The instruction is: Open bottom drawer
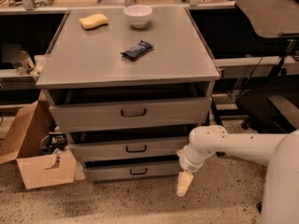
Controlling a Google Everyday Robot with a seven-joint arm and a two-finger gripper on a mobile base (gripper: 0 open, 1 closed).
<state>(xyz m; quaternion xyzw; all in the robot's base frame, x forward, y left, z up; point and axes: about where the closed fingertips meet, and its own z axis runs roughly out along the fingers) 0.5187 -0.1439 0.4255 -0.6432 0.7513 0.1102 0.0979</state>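
Note:
The bottom drawer is the lowest and smallest grey front of three in the grey metal cabinet, with a small black loop handle at its centre. Its front stands about flush with the drawer above. My gripper is cream-coloured and points down toward the floor, just right of the bottom drawer's right end and slightly in front of it, apart from the handle. My white arm reaches in from the right.
The middle drawer and the tall top drawer sit above. On the cabinet top are a white bowl, a yellow sponge and a dark snack bar. An open cardboard box stands on the floor to the left. A dark chair is at the right.

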